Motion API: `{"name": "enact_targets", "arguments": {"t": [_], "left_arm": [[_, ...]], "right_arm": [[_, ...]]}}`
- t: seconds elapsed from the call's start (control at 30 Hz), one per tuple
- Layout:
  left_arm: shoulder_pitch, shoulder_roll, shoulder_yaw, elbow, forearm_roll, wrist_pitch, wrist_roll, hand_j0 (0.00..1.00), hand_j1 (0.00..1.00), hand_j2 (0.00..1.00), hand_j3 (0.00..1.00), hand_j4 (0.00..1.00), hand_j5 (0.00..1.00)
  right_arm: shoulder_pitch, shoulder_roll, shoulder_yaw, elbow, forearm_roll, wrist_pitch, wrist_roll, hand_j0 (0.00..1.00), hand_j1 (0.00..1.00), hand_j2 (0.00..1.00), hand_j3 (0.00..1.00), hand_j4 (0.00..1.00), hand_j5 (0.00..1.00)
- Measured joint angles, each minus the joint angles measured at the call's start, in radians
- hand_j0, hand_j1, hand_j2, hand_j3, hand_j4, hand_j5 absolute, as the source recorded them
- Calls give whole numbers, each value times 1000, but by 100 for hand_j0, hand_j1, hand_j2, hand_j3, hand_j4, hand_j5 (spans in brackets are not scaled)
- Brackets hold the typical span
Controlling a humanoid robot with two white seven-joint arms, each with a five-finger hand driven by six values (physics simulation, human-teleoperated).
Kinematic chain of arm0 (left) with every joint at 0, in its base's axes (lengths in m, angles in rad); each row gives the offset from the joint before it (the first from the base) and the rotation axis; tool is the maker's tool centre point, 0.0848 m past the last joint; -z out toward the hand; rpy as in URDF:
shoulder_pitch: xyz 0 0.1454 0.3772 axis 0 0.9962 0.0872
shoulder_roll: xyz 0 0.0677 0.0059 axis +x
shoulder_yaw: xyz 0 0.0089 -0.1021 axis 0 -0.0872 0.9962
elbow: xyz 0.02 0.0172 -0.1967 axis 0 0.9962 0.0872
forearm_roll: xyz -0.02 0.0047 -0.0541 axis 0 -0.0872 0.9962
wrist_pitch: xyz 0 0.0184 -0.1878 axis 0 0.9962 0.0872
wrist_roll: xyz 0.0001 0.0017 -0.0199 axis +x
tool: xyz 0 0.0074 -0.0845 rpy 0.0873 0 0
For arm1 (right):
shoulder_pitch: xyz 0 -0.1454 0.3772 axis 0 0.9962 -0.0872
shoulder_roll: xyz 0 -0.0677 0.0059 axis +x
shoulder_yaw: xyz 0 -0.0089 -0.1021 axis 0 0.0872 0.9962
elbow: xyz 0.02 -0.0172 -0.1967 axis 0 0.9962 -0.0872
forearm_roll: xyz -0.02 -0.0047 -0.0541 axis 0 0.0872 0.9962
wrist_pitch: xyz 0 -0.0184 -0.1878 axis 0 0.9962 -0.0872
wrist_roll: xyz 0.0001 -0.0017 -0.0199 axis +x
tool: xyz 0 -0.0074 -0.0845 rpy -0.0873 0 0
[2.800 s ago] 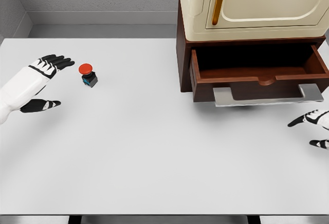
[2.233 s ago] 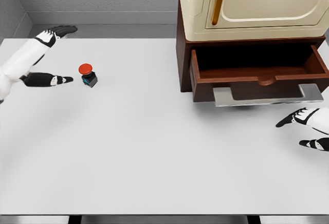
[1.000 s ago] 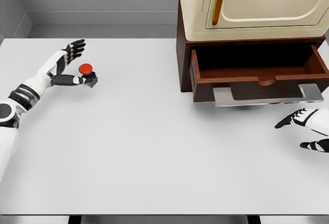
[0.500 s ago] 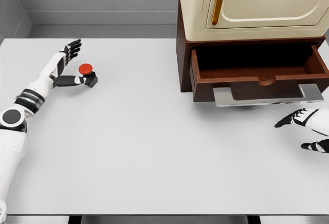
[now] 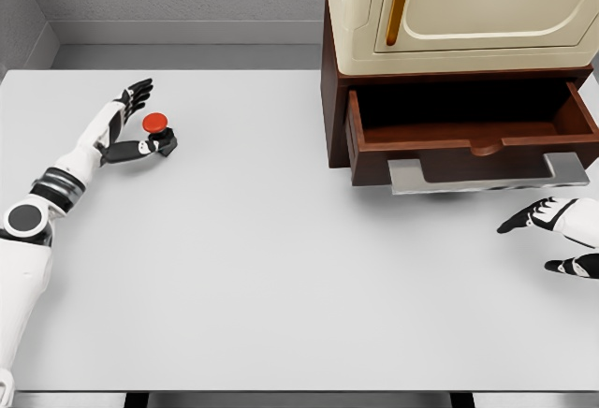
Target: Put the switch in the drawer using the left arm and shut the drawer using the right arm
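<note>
The switch [image 5: 159, 133], a small black box with a red round button on top, stands on the white table [image 5: 281, 258] at the far left. My left hand [image 5: 128, 124] is right beside it on its left, fingers spread open, the thumb tip touching the switch's base and the other fingers reaching past behind it. The brown drawer [image 5: 473, 137] stands pulled open at the right, with a grey handle [image 5: 487, 175] along its front and nothing seen inside. My right hand [image 5: 552, 235] hovers open at the right edge, below the handle.
A cream cabinet [image 5: 459, 6] sits on top of the brown drawer unit at the back right. A grey wall runs behind the table's far edge.
My left arm swung in from the left edge and stretched out until the open hand reached the switch. The switch has shifted slightly. The right hand has barely moved.
</note>
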Motion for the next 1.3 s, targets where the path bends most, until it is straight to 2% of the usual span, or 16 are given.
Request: {"name": "enact_targets", "arguments": {"t": [0.23, 0.57, 0.67, 0.77, 0.93, 1.23, 1.3], "left_arm": [[2, 1, 0, -23, -12, -1, 3, 100, 100, 100, 100, 100, 100], [23, 0, -3, -13, -22, 0, 4, 100, 100, 100, 100, 100, 100], [21, -4, -3, -8, -23, 3, 4, 91, 91, 91, 91, 91, 91], [21, -6, -4, -5, -24, 7, 4, 76, 76, 76, 76, 76, 76], [23, -5, -4, -4, -24, 8, 4, 67, 67, 67, 67, 67, 67], [31, 1, -5, -4, -24, 5, 3, 67, 67, 67, 67, 67, 67], [31, 1, -5, -4, -24, 5, 4, 61, 61, 61, 61, 61, 61]], "right_arm": [[2, 0, 0, -2, 0, 0, 0, 79, 79, 79, 79, 79, 79], [2, 0, 1, -5, 1, 0, 0, 79, 79, 79, 79, 79, 79], [2, 0, 1, -5, 1, 0, 0, 79, 79, 79, 79, 79, 79], [2, 0, 0, -4, 1, 0, 1, 79, 79, 79, 79, 79, 79], [0, 0, 0, -4, 1, 0, 1, 79, 79, 79, 79, 79, 79], [0, 0, 0, -4, 1, 0, 1, 79, 79, 79, 79, 79, 79], [0, 0, 0, -4, 0, 0, 1, 79, 79, 79, 79, 79, 79]]}}
